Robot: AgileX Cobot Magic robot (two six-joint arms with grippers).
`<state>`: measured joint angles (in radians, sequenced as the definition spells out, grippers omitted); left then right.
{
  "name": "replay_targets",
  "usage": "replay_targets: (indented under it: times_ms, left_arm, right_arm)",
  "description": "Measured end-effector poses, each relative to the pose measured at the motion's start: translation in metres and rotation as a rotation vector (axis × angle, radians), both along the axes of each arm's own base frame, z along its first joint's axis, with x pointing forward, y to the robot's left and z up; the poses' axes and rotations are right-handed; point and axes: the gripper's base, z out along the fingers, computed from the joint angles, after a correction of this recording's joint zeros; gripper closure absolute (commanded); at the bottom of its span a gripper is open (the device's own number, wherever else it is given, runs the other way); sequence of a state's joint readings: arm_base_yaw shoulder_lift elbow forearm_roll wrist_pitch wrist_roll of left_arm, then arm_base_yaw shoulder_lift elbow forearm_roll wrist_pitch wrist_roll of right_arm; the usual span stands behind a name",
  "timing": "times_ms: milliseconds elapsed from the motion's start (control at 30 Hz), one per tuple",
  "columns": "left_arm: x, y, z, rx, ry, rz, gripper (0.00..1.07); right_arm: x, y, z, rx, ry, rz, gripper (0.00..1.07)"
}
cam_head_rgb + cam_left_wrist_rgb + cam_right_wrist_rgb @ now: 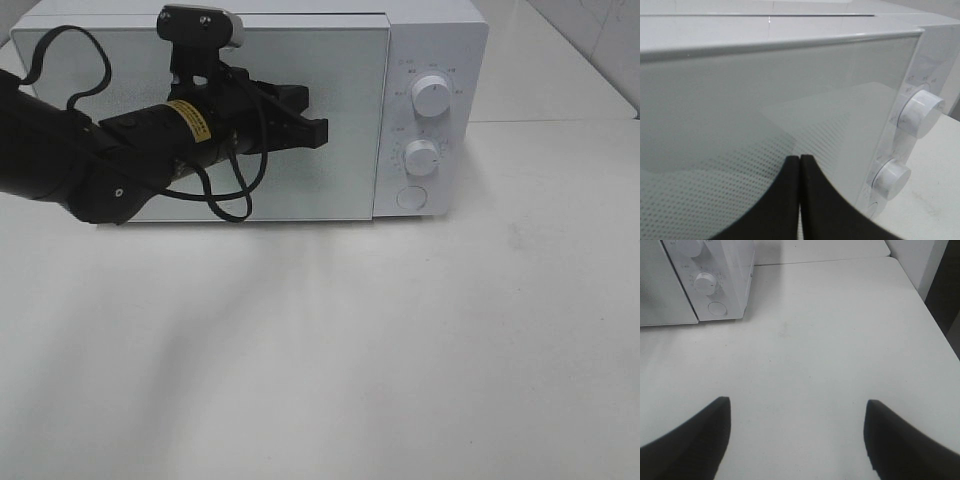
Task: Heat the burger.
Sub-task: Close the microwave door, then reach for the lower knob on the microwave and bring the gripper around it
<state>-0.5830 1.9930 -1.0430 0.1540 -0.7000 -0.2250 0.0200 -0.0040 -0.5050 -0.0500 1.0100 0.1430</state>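
Observation:
The burger is out of view in every frame. A white microwave (440,40) stands at the back of the table with its glass door (340,170) closed. My left gripper (318,130) is shut and empty, its tips held just in front of the door's middle. In the left wrist view the shut fingers (800,159) point at the door (740,100). My right gripper (797,402) is open and empty above bare table, right of the microwave (735,270). It does not show in the exterior high view.
The microwave panel has an upper knob (431,95), a lower knob (423,157) and a round button (412,197). The white table (400,350) spreads in front. Its right edge (935,320) shows in the right wrist view.

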Motion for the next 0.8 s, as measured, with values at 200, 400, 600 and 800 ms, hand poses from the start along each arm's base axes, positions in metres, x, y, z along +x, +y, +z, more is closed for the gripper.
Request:
replay_targets:
  times_ms: [200, 400, 600, 800]
  left_arm:
    - [0.009, -0.014, 0.0, 0.016, -0.019, -0.028, 1.07]
    - [0.009, -0.017, 0.003, 0.05, -0.014, -0.048, 1.07]
    - [-0.002, -0.006, 0.011, 0.054, 0.028, -0.012, 1.07]
    - [-0.029, 0.009, 0.012, 0.082, 0.122, 0.017, 0.93]
  right_arm:
    - [0.0, 0.0, 0.0, 0.002, 0.0, 0.001, 0.34]
    - [0.0, 0.0, 0.0, 0.002, 0.0, 0.001, 0.34]
    - [0.0, 0.0, 0.0, 0.002, 0.0, 0.001, 0.34]
    - [0.0, 0.0, 0.0, 0.001, 0.0, 0.002, 0.34]
